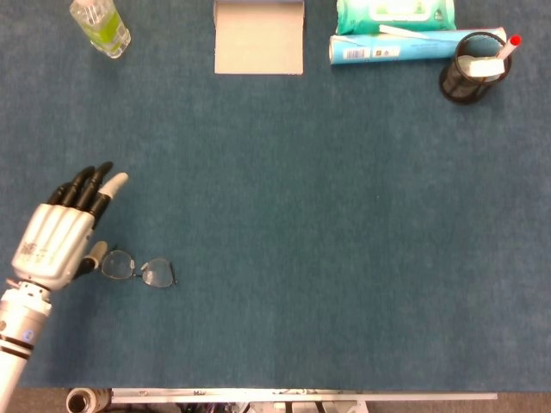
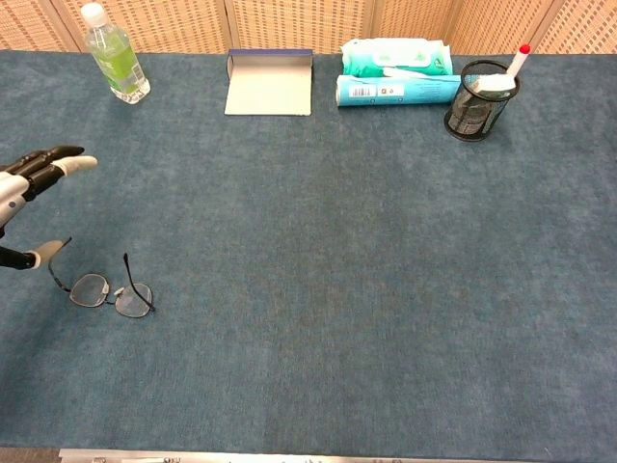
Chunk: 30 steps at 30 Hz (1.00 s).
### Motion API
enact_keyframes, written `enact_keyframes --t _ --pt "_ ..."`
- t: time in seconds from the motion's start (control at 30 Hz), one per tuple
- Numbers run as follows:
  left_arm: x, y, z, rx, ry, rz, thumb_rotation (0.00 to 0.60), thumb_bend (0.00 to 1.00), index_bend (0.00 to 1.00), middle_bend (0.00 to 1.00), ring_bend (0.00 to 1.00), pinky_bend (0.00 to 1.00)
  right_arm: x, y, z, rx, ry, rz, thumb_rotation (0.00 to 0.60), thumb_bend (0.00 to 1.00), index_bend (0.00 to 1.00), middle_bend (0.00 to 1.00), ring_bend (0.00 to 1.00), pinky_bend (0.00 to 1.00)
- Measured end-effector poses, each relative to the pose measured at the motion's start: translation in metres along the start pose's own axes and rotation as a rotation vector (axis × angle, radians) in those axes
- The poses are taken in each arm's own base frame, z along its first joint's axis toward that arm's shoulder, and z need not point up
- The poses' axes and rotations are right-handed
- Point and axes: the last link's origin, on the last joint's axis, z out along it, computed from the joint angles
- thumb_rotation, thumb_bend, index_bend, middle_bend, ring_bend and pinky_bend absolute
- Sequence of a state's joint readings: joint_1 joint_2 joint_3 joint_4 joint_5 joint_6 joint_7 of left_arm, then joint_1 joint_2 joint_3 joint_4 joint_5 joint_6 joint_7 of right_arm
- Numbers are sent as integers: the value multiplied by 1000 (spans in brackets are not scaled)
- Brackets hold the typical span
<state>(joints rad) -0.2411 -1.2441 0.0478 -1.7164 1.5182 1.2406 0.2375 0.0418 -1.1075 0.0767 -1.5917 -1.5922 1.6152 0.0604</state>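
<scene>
Thin wire-framed glasses (image 1: 138,269) lie lenses-down on the blue table cover at the near left, seen also in the chest view as glasses (image 2: 111,292) with their temple arms sticking up. My left hand (image 1: 62,237) hovers just left of them, palm down, fingers straight and apart, holding nothing. Its thumb tip sits against the glasses' left temple arm. In the chest view only the fingers, thumb and part of the back of the left hand (image 2: 29,174) show at the left edge. Neither view shows my right hand.
Along the far edge stand a clear bottle (image 1: 102,24) with green liquid, an open flat box (image 1: 258,36), a pack of wipes (image 1: 394,13), a blue tube (image 1: 405,47) and a black mesh pen cup (image 1: 472,67). The table's near edge runs along the bottom.
</scene>
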Motion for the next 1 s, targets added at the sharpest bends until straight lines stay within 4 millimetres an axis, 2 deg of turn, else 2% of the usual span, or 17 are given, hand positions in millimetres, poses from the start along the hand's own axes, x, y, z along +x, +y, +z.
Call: enact_keyframes --t 0.4,1.0 --pt "-18 11 8 -31 -47 4 600 325 0 0 0 169 4 -1 -1 4 10 7 600 99 473 409 300 306" --pt "-46 15 17 -53 -91 33 600 324 0 0 0 168 5 0 -1 6 10 14 600 99 473 409 299 306"
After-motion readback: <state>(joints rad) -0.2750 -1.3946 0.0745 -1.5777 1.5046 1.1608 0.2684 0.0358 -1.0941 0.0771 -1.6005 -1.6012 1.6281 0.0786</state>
